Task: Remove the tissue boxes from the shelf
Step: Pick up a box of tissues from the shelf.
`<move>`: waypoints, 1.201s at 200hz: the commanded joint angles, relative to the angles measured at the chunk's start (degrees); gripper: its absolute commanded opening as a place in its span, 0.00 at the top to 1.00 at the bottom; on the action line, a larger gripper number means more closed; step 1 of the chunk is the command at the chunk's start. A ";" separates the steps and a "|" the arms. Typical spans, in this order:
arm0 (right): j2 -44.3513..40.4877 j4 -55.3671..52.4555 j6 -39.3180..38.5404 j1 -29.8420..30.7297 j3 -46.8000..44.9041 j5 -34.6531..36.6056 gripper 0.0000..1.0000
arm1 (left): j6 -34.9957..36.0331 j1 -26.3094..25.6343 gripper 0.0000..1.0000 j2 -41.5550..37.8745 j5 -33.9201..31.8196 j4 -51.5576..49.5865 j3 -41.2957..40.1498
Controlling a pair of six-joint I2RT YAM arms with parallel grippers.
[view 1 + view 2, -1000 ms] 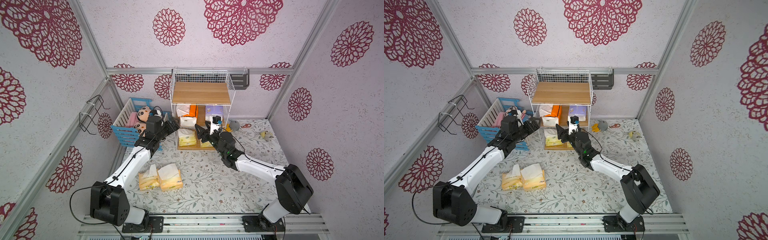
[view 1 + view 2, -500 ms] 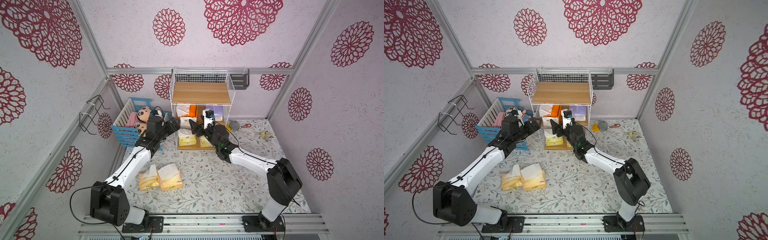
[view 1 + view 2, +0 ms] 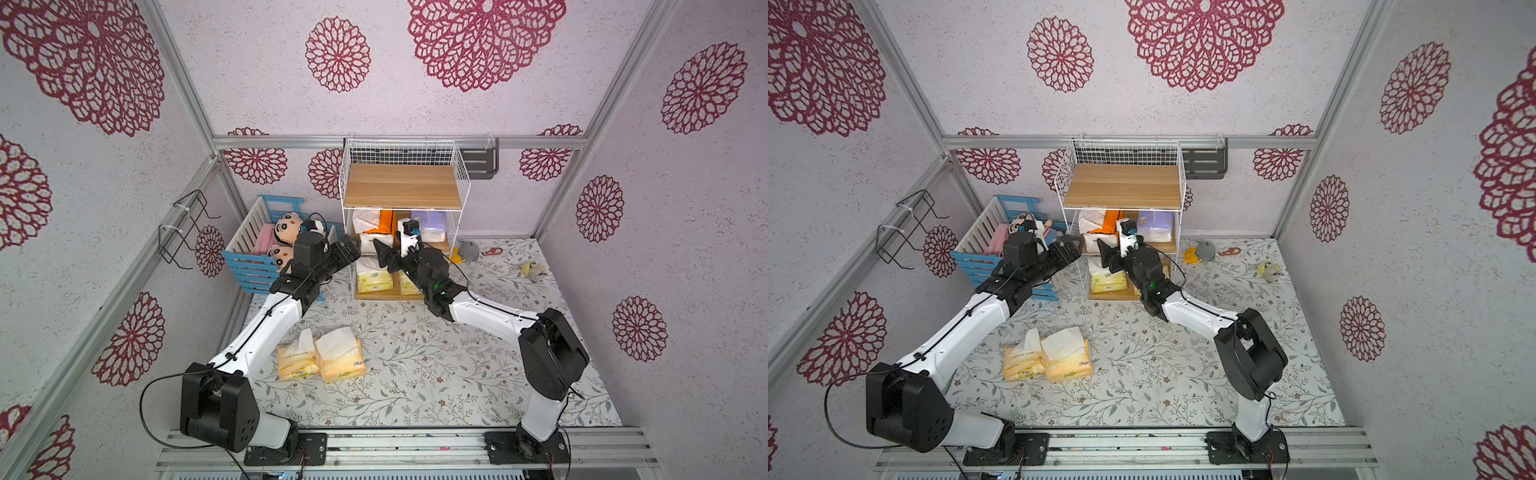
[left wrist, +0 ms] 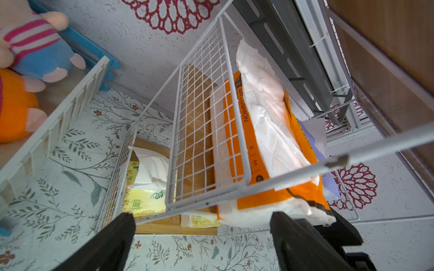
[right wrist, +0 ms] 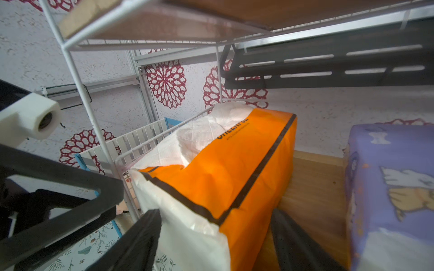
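Orange pack, lavender pack (apart), on shelf

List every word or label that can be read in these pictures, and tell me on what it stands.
"AIR CUSHION": on the side of the orange tissue pack on the shelf.
"S | M": same side, further along; the next letter is cut by a wire.
Top of the same pack, right wrist view: one word, partly covered, not surely readable.
Yellow pack: print too small.
Peach packs on the floor: too small.

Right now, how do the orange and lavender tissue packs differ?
The orange tissue pack has black edging; the lavender tissue pack carries a cartoon print. The right gripper straddles the orange tissue pack; the lavender tissue pack sits outside it. Both rest on the shelf's middle board.
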 commanded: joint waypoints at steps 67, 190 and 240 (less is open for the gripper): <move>0.85 4.20 -1.25 -0.29 2.02 -0.21 0.50 | 0.40 -0.38 0.03 -1.31 -0.19 -0.46 -0.70; -5.03 2.05 -1.94 -0.12 0.69 -3.56 1.00 | 1.44 -0.28 0.03 -4.41 -3.06 -2.68 -1.53; -12.53 2.03 0.59 0.06 -7.09 -5.47 1.00 | 2.07 -0.18 0.03 -7.03 -5.77 -4.74 -1.45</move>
